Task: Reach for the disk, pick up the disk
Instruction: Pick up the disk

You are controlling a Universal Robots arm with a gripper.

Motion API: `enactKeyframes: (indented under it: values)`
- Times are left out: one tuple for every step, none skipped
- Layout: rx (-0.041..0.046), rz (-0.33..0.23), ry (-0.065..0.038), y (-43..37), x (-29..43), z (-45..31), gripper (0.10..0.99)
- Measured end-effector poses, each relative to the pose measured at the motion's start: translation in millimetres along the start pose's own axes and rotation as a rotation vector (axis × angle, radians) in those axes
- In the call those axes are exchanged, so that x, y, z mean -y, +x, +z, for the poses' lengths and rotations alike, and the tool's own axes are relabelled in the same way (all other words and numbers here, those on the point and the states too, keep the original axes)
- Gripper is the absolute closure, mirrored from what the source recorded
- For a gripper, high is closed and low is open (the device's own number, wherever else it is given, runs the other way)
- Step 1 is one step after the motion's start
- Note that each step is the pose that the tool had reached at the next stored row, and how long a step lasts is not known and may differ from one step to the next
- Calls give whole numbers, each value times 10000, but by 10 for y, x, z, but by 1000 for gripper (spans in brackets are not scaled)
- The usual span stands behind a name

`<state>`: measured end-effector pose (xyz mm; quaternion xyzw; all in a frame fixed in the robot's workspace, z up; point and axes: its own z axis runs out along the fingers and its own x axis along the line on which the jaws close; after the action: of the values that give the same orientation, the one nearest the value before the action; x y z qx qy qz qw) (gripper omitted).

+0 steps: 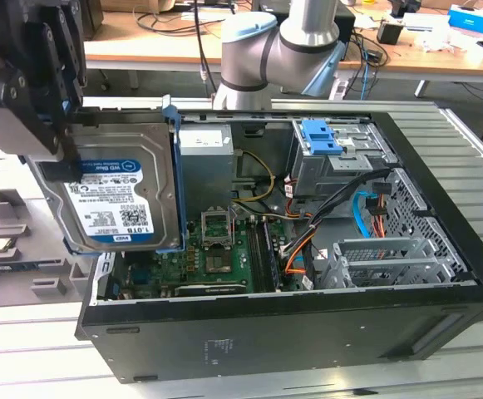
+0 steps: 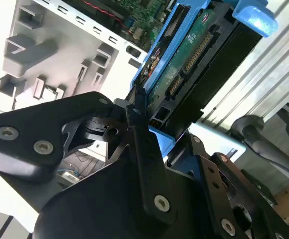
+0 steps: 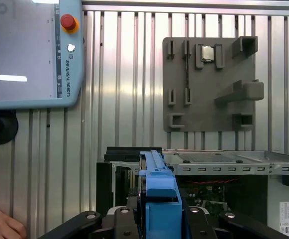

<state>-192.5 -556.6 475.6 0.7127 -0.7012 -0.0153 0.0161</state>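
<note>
- Your gripper (image 1: pixel 58 162) holds the disk (image 1: pixel 116 187) with its jaws closed on the upper corner of the drive, pinching it across its thin faces; in the exterior view the label side faces the camera and the drive hangs tilted below the jaws.
- The disk is clear of the open computer case (image 1: pixel 291 320): it sits above the case's rim, at the exterior view's left, touching nothing but the jaws. I judge the pick-up done, or very nearly so.
- In the second wrist view the blue carrier frame (image 2: pixel 156 55) runs out from between the jaws, with the green circuit board (image 2: pixel 189 55) of the drive's underside and its connector turned towards the camera. That suggests the grip is taken at one end so the long body can come out of its bay lengthwise.
- In the first wrist view you look straight down the disk's blue edge (image 3: pixel 159 199), which rises from between the jaws, so the drive sits centred in them and not skewed to one side.
- Beyond the jaws in that view, a grey fixture plate (image 3: pixel 209 84) with slots lies on the ribbed metal worktop (image 3: pixel 119 74), and a teach pendant (image 3: pixel 32 55) rests well apart from it.
- A person's hand (image 3: pixel 2 226) shows at the corner of the first wrist view, near the gripper's body.
</note>
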Motion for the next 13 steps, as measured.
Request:
enactKeyframes:
  values:
    - [1, 0, 0, 31, 0, 1, 718]
    - [1, 0, 0, 80, -1, 1, 718]
    - [0, 0, 0, 124, -2, 1, 718]
    - [1, 1, 1, 158, -3, 2, 718]
    - [0, 1, 0, 191, -3, 2, 718]
    - [0, 1, 0, 211, -3, 3, 718]
    - [0, 0, 0, 232, 7, 2, 718]
    - [0, 1, 0, 237, 21, 2, 718]
    - [0, 0, 0, 241, 45, 1, 718]
    - [2, 0, 1, 244, 82, 0, 718]
    - [1, 0, 0, 245, 103, -2, 718]
    - [1, 0, 0, 246, 154, -4, 718]
    - [1, 1, 0, 247, 193, -6, 718]
